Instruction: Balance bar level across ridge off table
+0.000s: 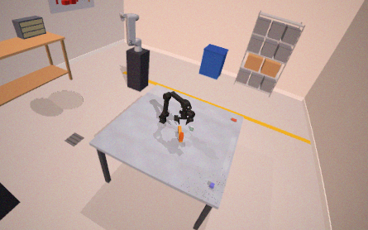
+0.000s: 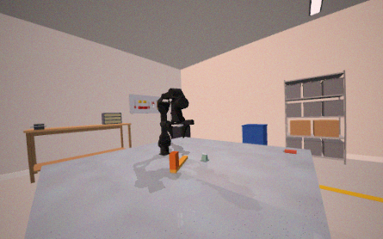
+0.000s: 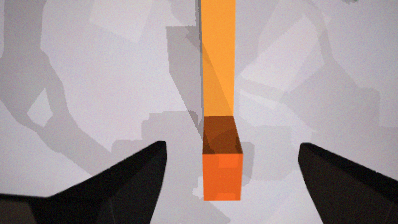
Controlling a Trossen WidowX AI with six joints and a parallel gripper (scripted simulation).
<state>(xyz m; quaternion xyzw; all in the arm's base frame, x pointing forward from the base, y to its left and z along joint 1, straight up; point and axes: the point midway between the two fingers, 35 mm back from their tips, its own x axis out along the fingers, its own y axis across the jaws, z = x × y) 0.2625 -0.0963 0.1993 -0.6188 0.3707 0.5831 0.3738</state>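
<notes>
The orange bar (image 1: 179,129) (image 2: 182,162) (image 3: 218,60) lies flat on the table, with a darker orange block (image 1: 181,136) (image 2: 174,161) (image 3: 222,177) standing up at its end nearest the top and exterior views. A small grey-green piece (image 1: 191,128) (image 2: 205,157), which looks like the ridge, stands apart from the bar on the table. My gripper (image 1: 184,122) (image 3: 232,150) points down above the bar, open and empty. In the wrist view the block end shows between the two fingers, below them, with space on both sides.
A small red piece (image 1: 233,120) (image 2: 290,151) lies near the table's far right edge. A small purple cube (image 1: 212,185) lies near the front right corner of the table (image 1: 128,141) (image 2: 108,206). The arm's shadow falls around the bar.
</notes>
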